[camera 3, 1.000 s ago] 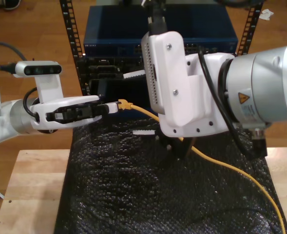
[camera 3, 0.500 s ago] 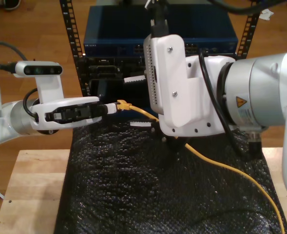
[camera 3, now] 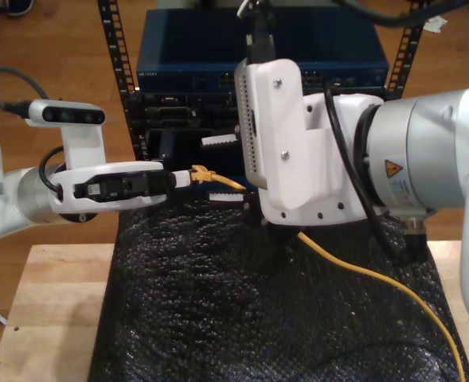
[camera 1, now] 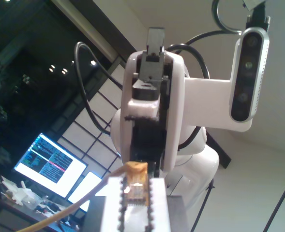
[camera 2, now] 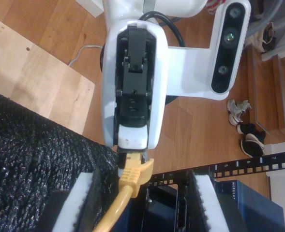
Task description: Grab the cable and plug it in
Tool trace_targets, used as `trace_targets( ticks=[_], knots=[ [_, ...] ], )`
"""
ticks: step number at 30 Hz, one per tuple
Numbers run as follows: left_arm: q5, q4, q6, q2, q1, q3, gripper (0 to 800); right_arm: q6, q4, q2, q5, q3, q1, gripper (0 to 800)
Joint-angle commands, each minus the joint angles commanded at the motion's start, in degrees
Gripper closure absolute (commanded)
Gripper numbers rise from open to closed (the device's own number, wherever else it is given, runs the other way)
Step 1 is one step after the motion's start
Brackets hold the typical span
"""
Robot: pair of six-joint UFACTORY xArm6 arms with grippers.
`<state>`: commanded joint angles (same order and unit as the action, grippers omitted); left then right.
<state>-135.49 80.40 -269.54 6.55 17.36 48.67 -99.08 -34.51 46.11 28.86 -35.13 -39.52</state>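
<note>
my first gripper [camera 1: 135, 187] is clamping the thin yellow network cable [camera 2: 131, 175] at its plug end, presenting it for handover | my second gripper [camera 2: 141, 186] is hovering with jaws apart around the cable, probably readying a regrip

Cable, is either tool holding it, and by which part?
My first tool is shut on the cable at its plug end. My second tool is open around it.

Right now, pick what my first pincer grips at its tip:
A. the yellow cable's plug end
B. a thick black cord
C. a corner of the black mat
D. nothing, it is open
A: my first pincer is shut on the plug end of the yellow cable.
</note>
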Motion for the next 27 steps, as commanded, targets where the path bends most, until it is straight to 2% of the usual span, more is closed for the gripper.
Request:
trace_targets(
  ticks=[4,7,12,27],
  knots=[
    [0.0,0.0,0.0,0.0,0.0,0.0,774,0.0,0.0,-0.09,0.0,0.0,-0.97,363],
    [0.0,0.0,0.0,0.0,0.0,0.0,774,0.0,0.0,0.0,0.0,0.35,-1.05,398],
    [-0.09,0.0,0.0,0.18,0.0,-0.09,774,0.0,0.0,-0.18,-0.09,0.35,-1.05,401],
    [-1.23,0.0,0.09,0.44,-0.18,-0.26,772,0.18,-0.09,-0.26,-0.18,0.62,-1.05,495]
  ],
)
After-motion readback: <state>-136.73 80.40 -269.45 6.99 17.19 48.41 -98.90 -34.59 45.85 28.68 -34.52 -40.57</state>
